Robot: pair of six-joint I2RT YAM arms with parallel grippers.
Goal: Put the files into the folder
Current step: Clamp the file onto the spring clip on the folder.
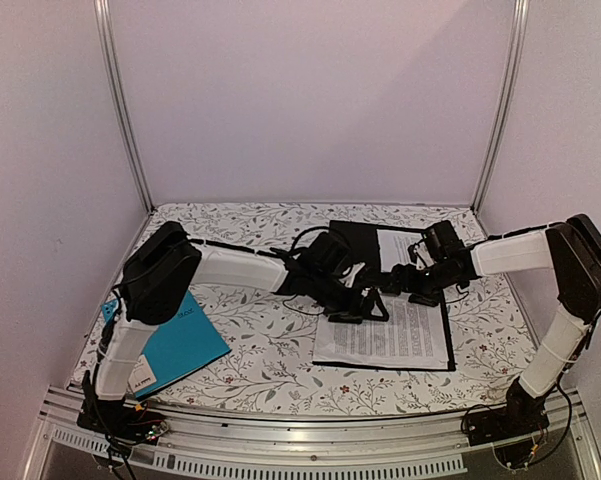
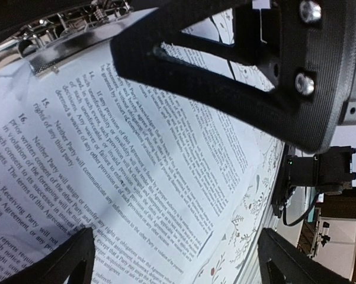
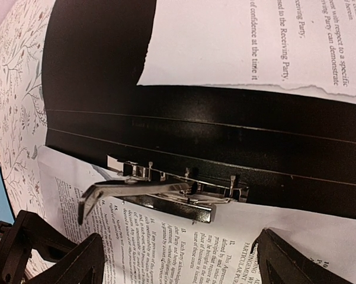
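The left claw (image 2: 178, 263) hangs spread over the files (image 2: 136, 177), with nothing between its fingers. The right claw (image 3: 178, 266) is spread just as wide and is also empty. It faces the left claw closely, and the silver clip (image 3: 160, 189) lies just ahead of its fingertips. Under both claws the printed sheets lie on the near half of the open black folder (image 3: 195, 142), their top edge at the clip. Past the spine, farther from the right claw, another sheet with a ragged edge rests on the far half.

The step in hand looks like securing the sheets under the clip, whose lever appears tilted up. It would go best if one claw pressed the paper flat close to the clip while the other worked the lever. The edges should be squared first so nothing creases. The far sheet probably needs drawing in too.

Well away on the left claw's outer side, a teal folder (image 1: 180, 340) lies on the desk (image 1: 260, 350).

Counted, there are two claws, one black folder, one teal folder and one clip. At least two sheets show, but how deep the stack goes cannot be told.
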